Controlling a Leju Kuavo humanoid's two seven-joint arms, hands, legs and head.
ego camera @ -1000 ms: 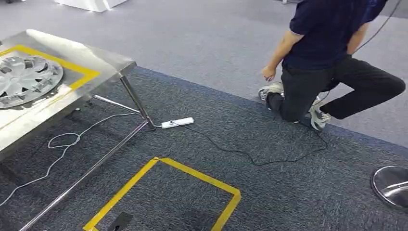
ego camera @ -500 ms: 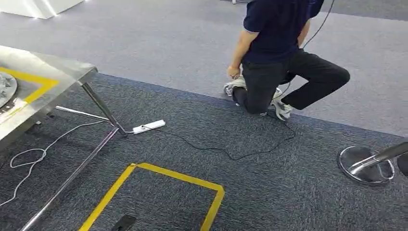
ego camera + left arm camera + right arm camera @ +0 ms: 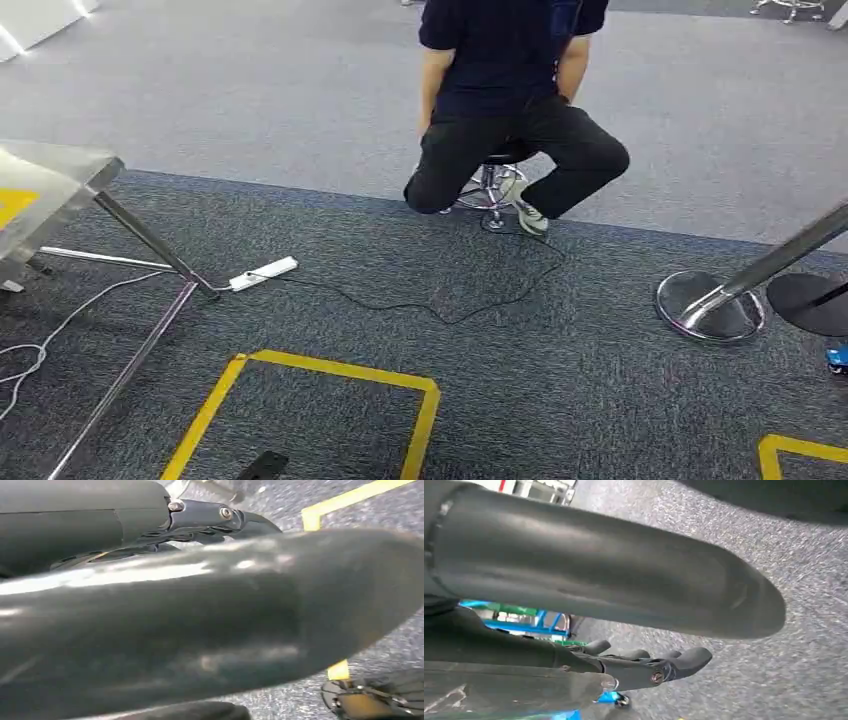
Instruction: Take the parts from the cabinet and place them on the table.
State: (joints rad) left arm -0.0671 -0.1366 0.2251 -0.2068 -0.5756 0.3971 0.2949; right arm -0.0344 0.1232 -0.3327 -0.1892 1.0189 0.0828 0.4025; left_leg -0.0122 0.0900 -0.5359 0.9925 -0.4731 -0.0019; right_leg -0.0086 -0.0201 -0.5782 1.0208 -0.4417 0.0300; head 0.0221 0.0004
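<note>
Yellow floor tape lies nearest; beyond it, the steel tabletop has slid leftward as the view turns, so the robot is heading for more parts. Left hand and right hand hold nothing, fingers loosely extended.

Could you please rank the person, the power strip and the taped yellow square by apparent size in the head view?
1. Yellow square and person: about alike, and both cut off by the frame, so unranked.
2. Power strip, clearly smallest.
</note>
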